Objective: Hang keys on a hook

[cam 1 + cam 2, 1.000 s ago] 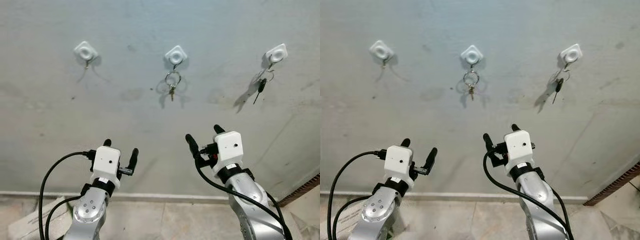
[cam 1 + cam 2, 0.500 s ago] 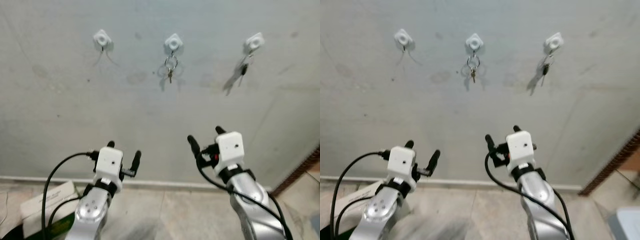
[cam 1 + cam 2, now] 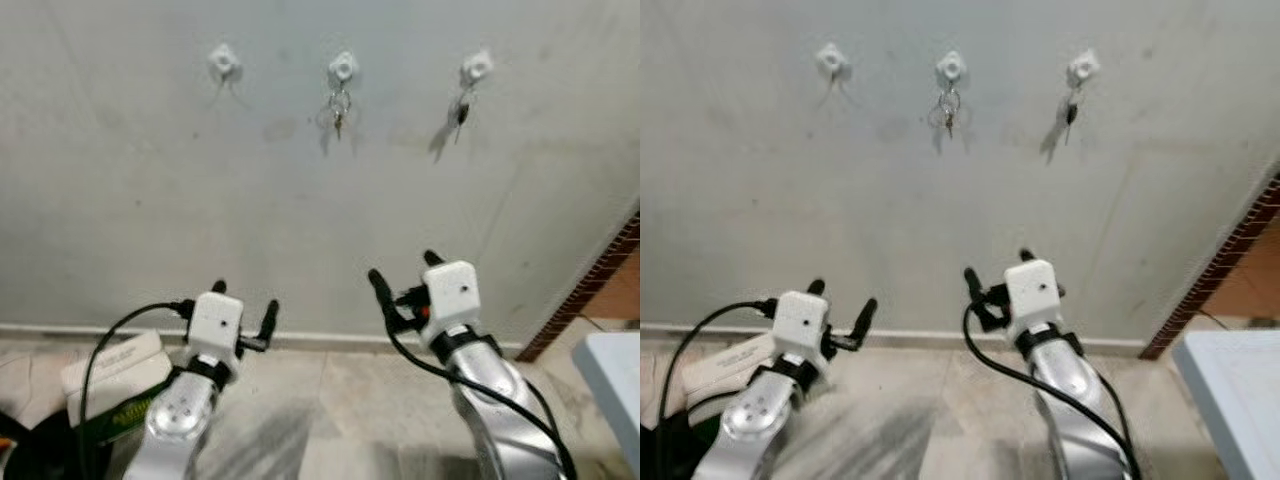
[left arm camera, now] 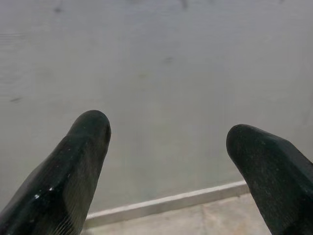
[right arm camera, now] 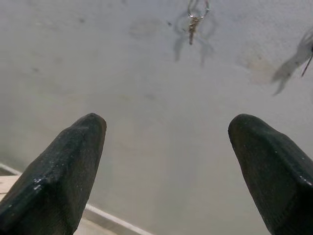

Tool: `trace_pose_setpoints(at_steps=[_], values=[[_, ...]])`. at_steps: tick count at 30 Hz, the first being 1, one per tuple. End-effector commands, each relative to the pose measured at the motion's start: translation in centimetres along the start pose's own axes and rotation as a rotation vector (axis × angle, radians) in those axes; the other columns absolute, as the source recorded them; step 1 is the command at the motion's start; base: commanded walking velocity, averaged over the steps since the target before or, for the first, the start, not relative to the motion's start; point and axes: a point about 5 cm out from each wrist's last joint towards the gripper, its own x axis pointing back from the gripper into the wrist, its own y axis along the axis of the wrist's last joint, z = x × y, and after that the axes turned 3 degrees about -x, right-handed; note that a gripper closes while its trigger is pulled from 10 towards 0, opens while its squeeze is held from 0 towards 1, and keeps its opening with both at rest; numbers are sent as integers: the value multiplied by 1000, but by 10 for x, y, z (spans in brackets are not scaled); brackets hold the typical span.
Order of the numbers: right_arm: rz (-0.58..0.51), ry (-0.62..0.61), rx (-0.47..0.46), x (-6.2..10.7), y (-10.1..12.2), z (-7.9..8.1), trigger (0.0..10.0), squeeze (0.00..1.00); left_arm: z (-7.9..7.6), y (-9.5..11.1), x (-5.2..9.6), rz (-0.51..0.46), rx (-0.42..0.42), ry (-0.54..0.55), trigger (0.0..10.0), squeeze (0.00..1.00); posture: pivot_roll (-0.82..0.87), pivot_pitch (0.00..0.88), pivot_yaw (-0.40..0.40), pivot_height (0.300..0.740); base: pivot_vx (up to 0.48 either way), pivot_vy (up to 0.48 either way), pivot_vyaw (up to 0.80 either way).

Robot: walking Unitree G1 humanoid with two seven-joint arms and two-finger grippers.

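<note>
High on the grey plastered wall (image 3: 300,200) sit three small white adhesive hooks in a row. The left hook (image 3: 223,60) carries nothing. The middle hook (image 3: 343,67) holds a silver key ring with small brass-coloured keys (image 3: 338,104); the same bunch is visible hanging there in the right wrist view (image 5: 194,17). The right hook (image 3: 476,68) holds a dark-headed key (image 3: 461,110).

Both arms are raised in front of the wall, well below and well apart from the hooks. The left tool (image 3: 243,305) has its two black fingers spread, with nothing between them; its wrist view confirms bare wall and a pale skirting strip (image 4: 166,201) in the gap. The right tool (image 3: 404,279) likewise stands apart and empty.

Judgement: with keys on two hooks and neither tool loaded, the hanging step appears complete and the robot stands clear of the wall. If a further set is to be hung, the next move calls for fetching it and approaching the vacant left hook.

A pale cardboard box (image 3: 112,368) lies on the tiled floor (image 3: 340,400) at lower left.
</note>
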Motion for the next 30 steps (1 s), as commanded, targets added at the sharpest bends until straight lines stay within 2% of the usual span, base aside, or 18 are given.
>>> trace_pose_setpoints(at_steps=[1, 19, 27, 30], values=[[18, -14, -12, 1, -3, -5, 10000, 0, -5, 0, -1, -1, 6, -17, 10000, 0, 51, 0, 25, 740, -319, 0, 0], [12, -2, -31, -2, 0, -3, 10000, 0, -8, 1, -2, -3, 10, -21, 10000, 0, 56, 0, 17, 740, -315, 0, 0], [20, 2, -37, -7, 0, 0, 10000, 0, -5, 1, -3, -6, 18, -18, 10000, 0, 66, 0, 15, 740, 0, 0, 0], [27, 0, -40, -8, -1, 0, 10000, 0, -5, 1, -3, -6, 18, -22, 10000, 0, 69, 0, 18, 740, 0, 0, -660]])
